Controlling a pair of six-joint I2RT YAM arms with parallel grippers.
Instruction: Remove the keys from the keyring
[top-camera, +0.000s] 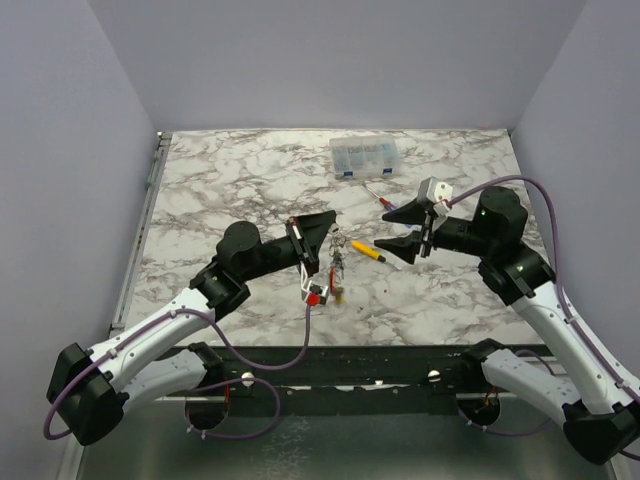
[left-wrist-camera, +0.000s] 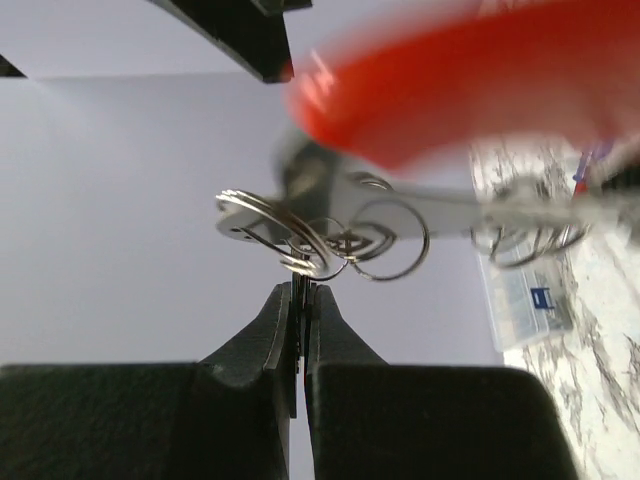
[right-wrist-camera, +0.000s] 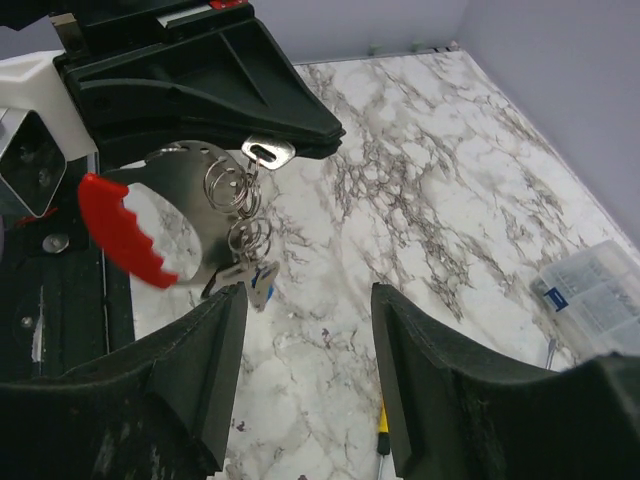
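My left gripper (top-camera: 330, 232) is shut on a thin silvery key (right-wrist-camera: 268, 152), held above the table. From that key a chain of split rings (left-wrist-camera: 320, 238) hangs down. The keyring hangs from them, with its red curved band (right-wrist-camera: 120, 235) and silvery metal part (right-wrist-camera: 185, 200). More keys (right-wrist-camera: 250, 275), one with a blue head, dangle at the bottom of the rings. In the top view the keys (top-camera: 340, 265) hang beside the red band (top-camera: 316, 297). My right gripper (right-wrist-camera: 308, 300) is open with nothing between its fingers, close to the right of the dangling keys. Its left fingertip (right-wrist-camera: 225, 310) is just beside them.
A yellow-handled screwdriver (top-camera: 368, 250) lies on the marble table (top-camera: 240, 180) below my right gripper (top-camera: 385, 228). A blue-and-red-handled screwdriver (top-camera: 383, 200) lies behind it. A clear plastic parts box (top-camera: 365, 155) stands at the back.
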